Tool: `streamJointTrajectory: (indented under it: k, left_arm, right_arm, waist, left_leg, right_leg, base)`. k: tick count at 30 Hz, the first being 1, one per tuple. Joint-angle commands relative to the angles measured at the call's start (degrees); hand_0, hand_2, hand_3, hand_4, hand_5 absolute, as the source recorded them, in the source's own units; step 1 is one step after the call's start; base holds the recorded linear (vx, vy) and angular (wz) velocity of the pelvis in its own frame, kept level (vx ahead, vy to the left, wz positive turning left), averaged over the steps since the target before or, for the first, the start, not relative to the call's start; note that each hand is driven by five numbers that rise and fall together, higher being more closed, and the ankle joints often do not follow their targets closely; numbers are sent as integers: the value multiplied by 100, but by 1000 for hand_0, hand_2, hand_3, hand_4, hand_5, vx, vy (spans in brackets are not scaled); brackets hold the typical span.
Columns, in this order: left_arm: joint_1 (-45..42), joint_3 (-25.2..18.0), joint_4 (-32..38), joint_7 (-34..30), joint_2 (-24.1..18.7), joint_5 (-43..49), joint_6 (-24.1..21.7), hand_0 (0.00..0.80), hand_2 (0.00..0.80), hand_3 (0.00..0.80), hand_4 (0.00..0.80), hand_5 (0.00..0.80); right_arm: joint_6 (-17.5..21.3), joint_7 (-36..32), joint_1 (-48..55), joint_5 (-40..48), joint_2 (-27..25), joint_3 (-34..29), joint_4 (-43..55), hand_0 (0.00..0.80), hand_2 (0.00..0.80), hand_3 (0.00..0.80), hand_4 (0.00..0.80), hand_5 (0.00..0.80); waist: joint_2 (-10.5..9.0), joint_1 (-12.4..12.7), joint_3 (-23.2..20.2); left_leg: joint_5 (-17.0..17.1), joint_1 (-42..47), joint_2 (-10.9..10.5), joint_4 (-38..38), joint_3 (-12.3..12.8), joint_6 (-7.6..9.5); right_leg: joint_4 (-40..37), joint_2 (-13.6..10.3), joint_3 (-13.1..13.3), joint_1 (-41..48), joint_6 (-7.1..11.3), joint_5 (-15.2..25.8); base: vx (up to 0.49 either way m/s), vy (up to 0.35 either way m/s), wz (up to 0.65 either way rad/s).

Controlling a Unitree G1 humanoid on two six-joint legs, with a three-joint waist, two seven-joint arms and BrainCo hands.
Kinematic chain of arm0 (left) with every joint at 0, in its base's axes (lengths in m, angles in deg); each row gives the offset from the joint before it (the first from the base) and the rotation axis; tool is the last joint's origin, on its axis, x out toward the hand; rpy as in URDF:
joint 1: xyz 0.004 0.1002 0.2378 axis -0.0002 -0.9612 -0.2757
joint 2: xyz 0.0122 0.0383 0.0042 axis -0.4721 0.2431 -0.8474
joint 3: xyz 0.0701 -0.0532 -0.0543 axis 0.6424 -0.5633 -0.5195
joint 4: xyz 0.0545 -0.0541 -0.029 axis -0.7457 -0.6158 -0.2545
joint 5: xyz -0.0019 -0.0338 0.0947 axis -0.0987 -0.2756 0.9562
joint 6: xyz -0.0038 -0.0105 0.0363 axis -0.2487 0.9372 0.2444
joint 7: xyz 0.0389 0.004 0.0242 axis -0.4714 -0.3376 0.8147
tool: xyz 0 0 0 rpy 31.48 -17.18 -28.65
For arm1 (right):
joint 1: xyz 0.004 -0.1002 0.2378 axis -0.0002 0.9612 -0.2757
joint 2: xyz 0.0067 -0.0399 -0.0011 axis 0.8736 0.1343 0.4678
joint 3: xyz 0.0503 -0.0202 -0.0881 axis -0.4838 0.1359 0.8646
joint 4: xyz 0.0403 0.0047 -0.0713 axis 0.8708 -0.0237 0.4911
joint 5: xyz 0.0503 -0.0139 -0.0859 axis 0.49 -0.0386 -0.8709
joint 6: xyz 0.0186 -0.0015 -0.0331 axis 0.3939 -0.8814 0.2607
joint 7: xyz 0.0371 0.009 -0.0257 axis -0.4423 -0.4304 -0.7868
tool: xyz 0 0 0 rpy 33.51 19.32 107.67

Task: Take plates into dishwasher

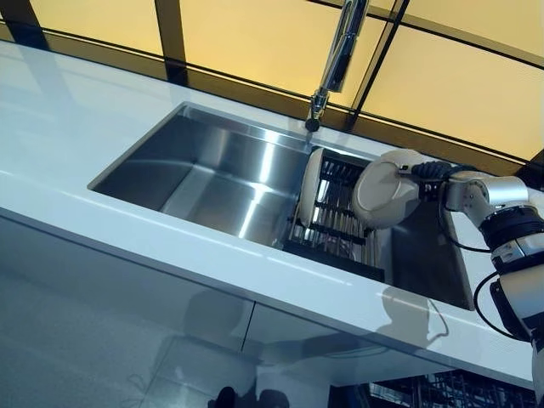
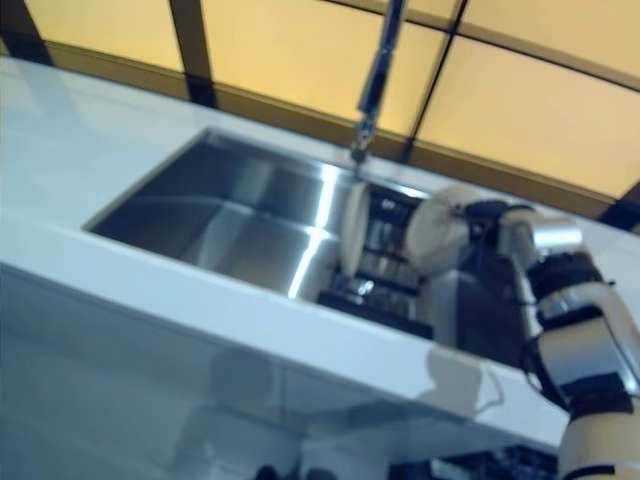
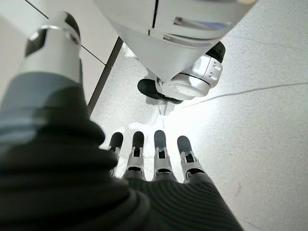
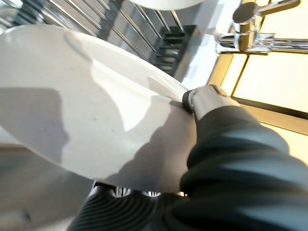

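A white plate [image 1: 387,189] is held tilted on edge over the black dish rack [image 1: 340,238] at the right end of the steel sink [image 1: 204,174]. My right hand [image 1: 429,172] is shut on the plate's rim. In the right wrist view its thumb [image 4: 202,98] lies on the plate [image 4: 72,110] and the fingers are hidden beneath it. A second white plate [image 1: 310,189] stands upright in the rack's left side. My left hand [image 3: 159,159] hangs low over the floor, fingers straight, empty.
A tall steel faucet [image 1: 338,55] rises behind the sink, just above the rack. A white counter [image 1: 76,110] surrounds the sink, with yellow panels behind it. A dark wire rack [image 1: 425,393] shows below the counter at the lower right.
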Motion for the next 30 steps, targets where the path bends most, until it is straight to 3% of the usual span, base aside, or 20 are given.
streamJointTrajectory:
  k: [1, 7, 12, 20, 30]
  left_arm:
    - [-20, 223, -170, 4, -76, 6, -13, 0, 0, 0, 0, 0]
    - [-38, 176, -214, 92, -48, 127, 75, 0, 0, 0, 0, 0]
    - [-35, 190, -205, 107, -61, 229, 163, 0, 0, 0, 0, 0]
    - [112, 193, -187, 119, -50, 391, 418, 0, 0, 0, 0, 0]
    - [209, 155, -190, 135, 25, 386, 454, 0, 0, 0, 0, 0]
  right_arm:
    - [418, 129, -986, -389, -629, 686, -42, 800, 800, 800, 800, 800]
    - [391, -166, -1283, -474, -802, 978, -126, 800, 800, 800, 800, 800]
    - [604, -291, -1426, -683, -1018, 1123, -110, 800, 800, 800, 800, 800]
    - [614, -408, -1422, -963, -1368, 1247, 121, 800, 800, 800, 800, 800]
    - [716, -1027, -1014, -1564, -1973, 1154, 153, 800, 800, 800, 800, 800]
  waist:
    - [-142, -2, -482]
    - [-233, -98, -666]
    - [-286, -257, -784]
    - [-266, -537, -944]
    - [-159, -789, -1050]
  left_leg:
    - [-383, 387, 390, -17, 277, -349]
    - [-437, 485, 391, -17, 417, -329]
    - [-519, 605, 426, -17, 600, -311]
    - [-600, 708, 438, -17, 840, -291]
    - [-647, 784, 486, -17, 1061, -313]
  right_leg:
    - [62, -185, 111, 86, 452, 242]
    - [49, -158, 257, 102, 485, 280]
    - [49, -149, 448, 92, 548, 341]
    - [52, -150, 748, 19, 614, 417]
    - [17, -169, 894, -12, 647, 444]
  base:
    - [6, 52, -6]
    - [0, 36, -17]
    - [-18, 17, -24]
    - [-26, 9, -27]
    - [-7, 2, -22]
